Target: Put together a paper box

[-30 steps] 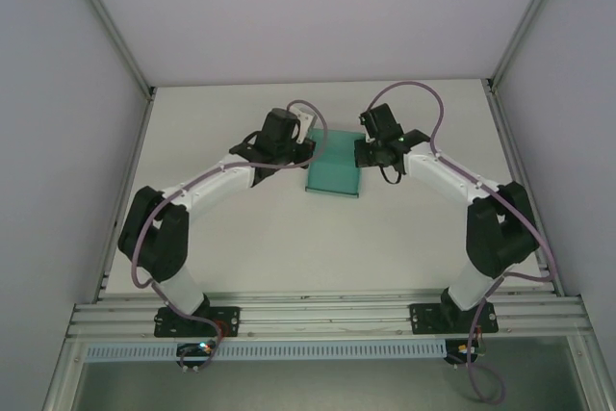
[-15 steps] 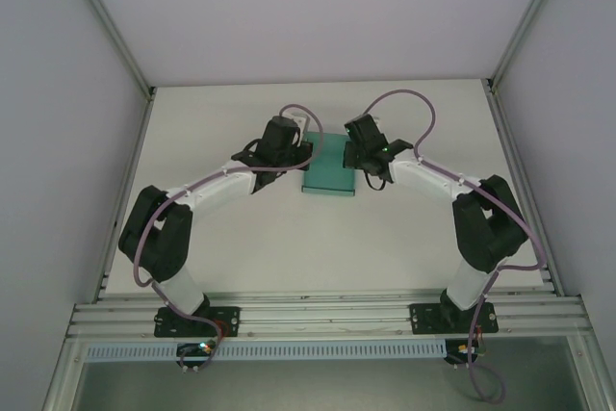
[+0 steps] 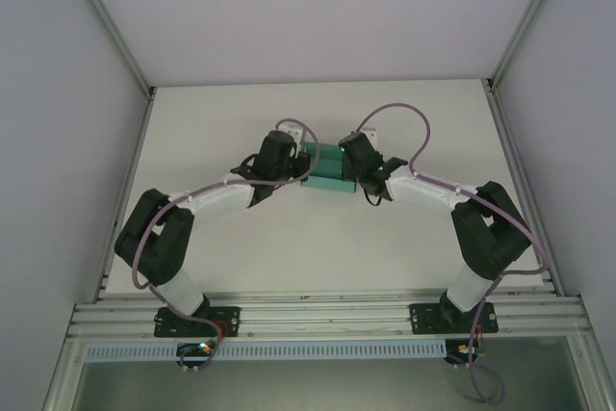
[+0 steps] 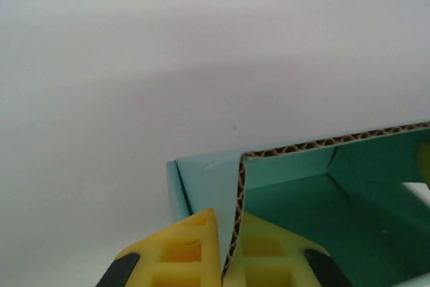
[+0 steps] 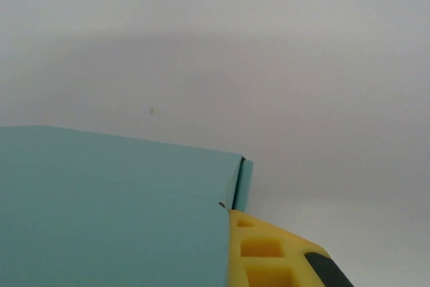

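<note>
Partway there: box [image 3: 325, 168] walls up, top unclosed, one side clamped in left gripper [image 4: 228, 223], other in right gripper [image 3: 345, 167].

The paper box [image 4: 289, 186] is matt teal corrugated card, brown fluting bare at its cut edge; the finger pads [image 4: 178, 253] look like matt yellow plastic.

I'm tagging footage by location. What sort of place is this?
Probably a lab robot test cell: a white table walled by plain panels on aluminium framing, two arms bolted to a rail at its near edge, a teal paper box between them.
</note>
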Robot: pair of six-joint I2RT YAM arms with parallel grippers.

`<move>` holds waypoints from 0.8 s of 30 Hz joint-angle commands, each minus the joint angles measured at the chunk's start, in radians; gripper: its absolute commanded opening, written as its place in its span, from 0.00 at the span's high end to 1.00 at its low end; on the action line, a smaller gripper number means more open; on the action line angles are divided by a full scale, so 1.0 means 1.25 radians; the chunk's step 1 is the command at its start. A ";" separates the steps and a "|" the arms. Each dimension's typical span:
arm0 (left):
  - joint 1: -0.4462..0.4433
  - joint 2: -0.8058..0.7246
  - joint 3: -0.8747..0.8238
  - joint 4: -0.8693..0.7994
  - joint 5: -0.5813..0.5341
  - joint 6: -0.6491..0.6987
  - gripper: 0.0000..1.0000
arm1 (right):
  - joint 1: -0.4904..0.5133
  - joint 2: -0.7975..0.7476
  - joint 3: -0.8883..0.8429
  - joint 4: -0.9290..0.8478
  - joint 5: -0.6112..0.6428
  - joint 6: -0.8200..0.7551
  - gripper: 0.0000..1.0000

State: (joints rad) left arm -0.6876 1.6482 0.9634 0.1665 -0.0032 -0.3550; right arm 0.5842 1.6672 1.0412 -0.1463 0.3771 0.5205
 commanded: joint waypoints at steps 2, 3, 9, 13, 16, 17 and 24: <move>-0.037 -0.027 -0.066 0.026 0.094 0.027 1.00 | 0.039 -0.050 -0.062 0.115 -0.046 -0.042 1.00; -0.039 -0.032 -0.073 0.029 0.098 0.026 1.00 | 0.045 -0.055 -0.074 0.121 -0.038 -0.050 1.00; -0.051 -0.074 -0.097 0.044 0.098 0.020 0.79 | 0.089 -0.058 -0.121 0.137 0.031 -0.087 1.00; -0.054 -0.117 -0.106 -0.001 0.102 0.031 0.52 | 0.115 -0.057 -0.138 0.105 0.092 -0.080 1.00; -0.055 -0.162 -0.123 -0.016 0.120 0.023 0.35 | 0.125 -0.061 -0.159 0.107 0.114 -0.075 1.00; -0.056 -0.178 -0.127 -0.024 0.129 0.023 0.31 | 0.128 -0.062 -0.169 0.117 0.113 -0.077 1.00; -0.056 -0.294 -0.104 -0.192 0.085 0.003 0.00 | 0.148 -0.050 -0.211 0.163 0.118 -0.102 0.99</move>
State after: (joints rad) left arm -0.7525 1.3510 0.8005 0.0231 0.1165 -0.3439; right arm 0.7521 1.5894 0.8162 0.1081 0.5205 0.4263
